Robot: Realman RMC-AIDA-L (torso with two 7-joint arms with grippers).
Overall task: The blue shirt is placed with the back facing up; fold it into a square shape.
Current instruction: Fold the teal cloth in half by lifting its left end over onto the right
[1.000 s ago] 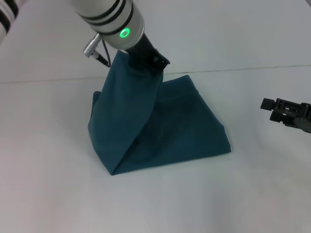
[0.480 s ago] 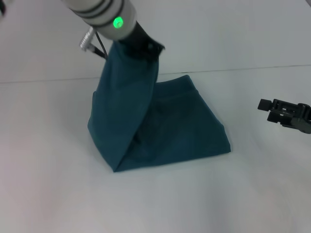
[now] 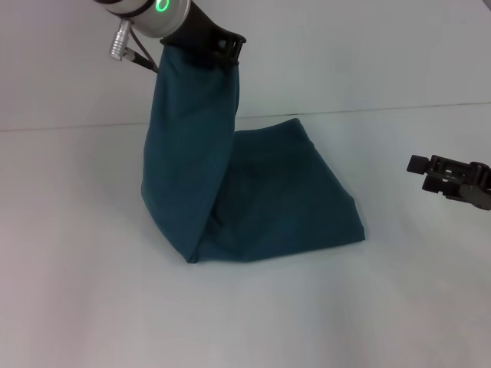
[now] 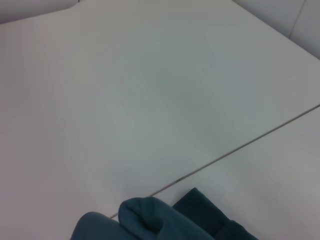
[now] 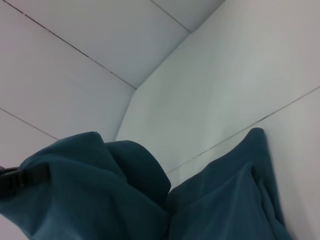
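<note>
Up and to the left goes my left gripper (image 3: 222, 47), fingers pinching one edge of the blue shirt (image 3: 261, 199), which now hangs as a tall flap while the rest lies bunched on the worktop (image 3: 77, 291). My right gripper (image 3: 453, 178) waits well apart, its fingers unclear. I'd say this fold is unfinished; no square yet.

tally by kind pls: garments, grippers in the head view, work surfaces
Garments: 1, the blue shirt, one end lifted by the left gripper, the rest on the table.
Grippers: 2, the left gripper up at the shirt's raised end, the right gripper off to the side, clear of the cloth.
Work surfaces: 1, the table.
Total: 4.
</note>
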